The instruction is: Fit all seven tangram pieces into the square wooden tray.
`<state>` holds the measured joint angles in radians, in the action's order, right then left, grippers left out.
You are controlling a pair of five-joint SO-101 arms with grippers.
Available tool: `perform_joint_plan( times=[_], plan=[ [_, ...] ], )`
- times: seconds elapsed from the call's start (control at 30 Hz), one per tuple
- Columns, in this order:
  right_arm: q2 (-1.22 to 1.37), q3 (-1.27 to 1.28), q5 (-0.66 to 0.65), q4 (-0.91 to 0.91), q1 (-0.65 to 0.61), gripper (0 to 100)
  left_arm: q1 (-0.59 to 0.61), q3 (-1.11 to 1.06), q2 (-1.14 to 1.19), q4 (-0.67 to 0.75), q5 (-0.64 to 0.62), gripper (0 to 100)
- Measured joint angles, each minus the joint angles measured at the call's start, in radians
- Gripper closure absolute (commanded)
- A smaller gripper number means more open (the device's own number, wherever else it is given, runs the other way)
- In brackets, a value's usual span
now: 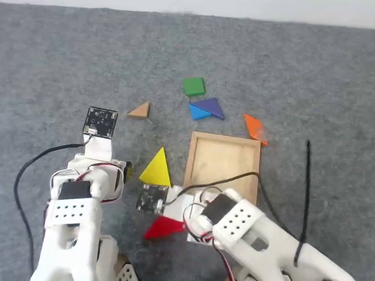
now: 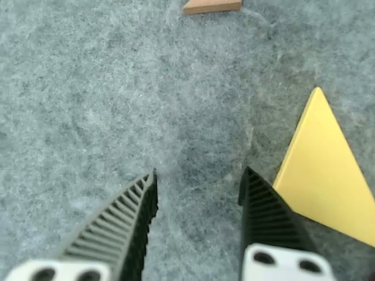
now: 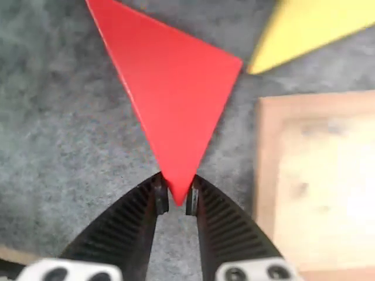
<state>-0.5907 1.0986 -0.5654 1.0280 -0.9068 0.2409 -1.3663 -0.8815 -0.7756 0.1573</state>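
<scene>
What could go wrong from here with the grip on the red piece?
1. The right gripper pinches the red triangle only at one corner tip, so it may pivot or slip out when lifted.
2. The rim of the wooden tray lies close by; a swinging piece could catch on it.
3. The left gripper is open right beside the yellow triangle and could nudge it.

Left end effector spread; right end effector clamped

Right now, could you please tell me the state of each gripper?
Left gripper: open, holding nothing.
Right gripper: shut on the red triangle.
</scene>
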Motion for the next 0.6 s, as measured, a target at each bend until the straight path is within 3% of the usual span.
perform_joint_plan(
  times=[0.43, 0.6],
  plan=[
    [-0.037, -0.04, 0.094, 0.002, 0.029, 97.2, 0.0, 0.0, 0.0, 0.0, 0.0, 77],
    [-0.037, -0.071, 0.127, -0.026, 0.112, 97.2, 0.0, 0.0, 0.0, 0.0, 0.0, 77]
  ],
)
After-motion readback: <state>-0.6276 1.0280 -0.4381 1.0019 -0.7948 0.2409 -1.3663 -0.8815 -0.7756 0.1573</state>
